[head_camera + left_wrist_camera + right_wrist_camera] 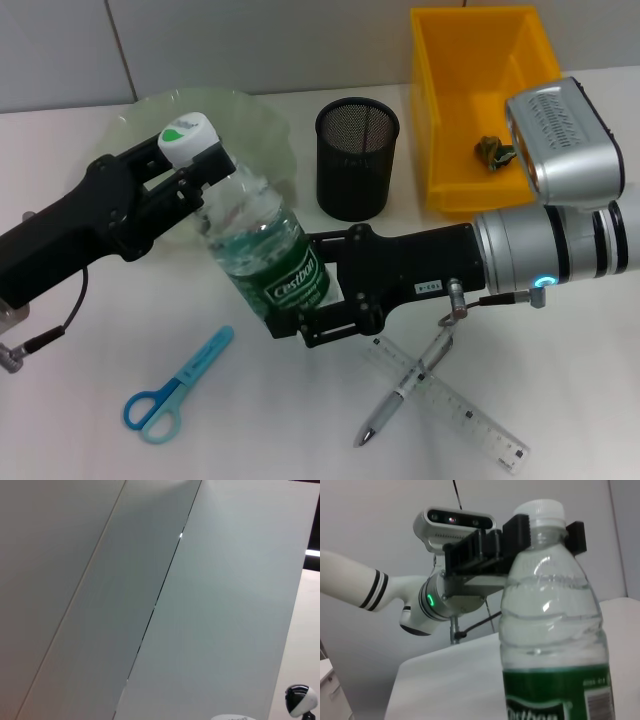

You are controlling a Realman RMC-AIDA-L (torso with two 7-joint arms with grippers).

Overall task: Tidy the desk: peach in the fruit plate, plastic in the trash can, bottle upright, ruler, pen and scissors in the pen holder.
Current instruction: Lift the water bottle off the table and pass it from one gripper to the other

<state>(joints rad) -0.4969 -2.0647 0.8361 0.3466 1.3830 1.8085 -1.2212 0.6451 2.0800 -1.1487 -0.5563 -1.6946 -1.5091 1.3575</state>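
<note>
**Q:** What do your two grippers hold?

**A:** My right gripper, at centre frame in the head view, is clamped on the green-labelled body of the water bottle. My left gripper, reaching in from the left edge, is closed around the neck just under the white cap. The right wrist view shows the same: black fingers pinching the neck from both sides. The bottle stands nearly upright, leaning slightly.

**Q:** And outward from there?

**A:** Behind the bottle, upper left, lies the pale green fruit plate. To its right stands the black mesh pen holder, and beyond that, upper right, the yellow bin with a small crumpled piece inside. At lower left, the blue scissors lie flat on the white desk. At lower right, a pen lies crossed over a clear ruler, both beneath my right forearm.
</note>
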